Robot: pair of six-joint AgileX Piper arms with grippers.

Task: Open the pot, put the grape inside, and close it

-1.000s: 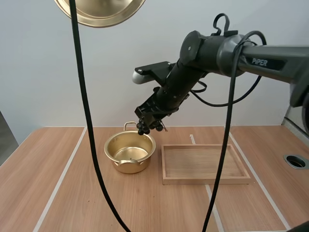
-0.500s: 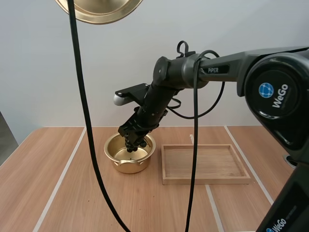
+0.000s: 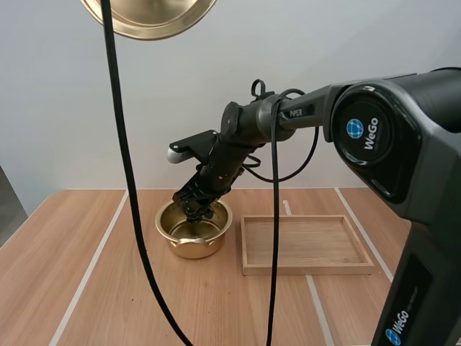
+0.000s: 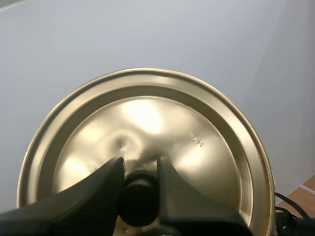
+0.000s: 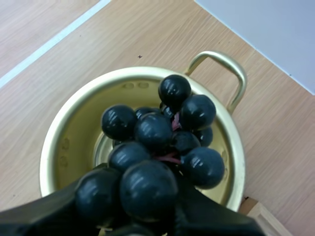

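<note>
Right claw (image 3: pixel 196 209) pinches the grapes (image 5: pixel 157 142) just above the open pot (image 3: pixel 191 246), left claw (image 4: pixel 139 173) grips the lid (image 4: pixel 197 147) by its knob (image 4: pixel 139 204) up high. Release off-centre and grapes might clip the rim (image 5: pixel 47 152), roll out.

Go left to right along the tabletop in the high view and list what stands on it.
pot → wooden tray. The bunch of grapes hangs over the pot's mouth, overlapping it, so it gets no place of its own in the order.
</note>
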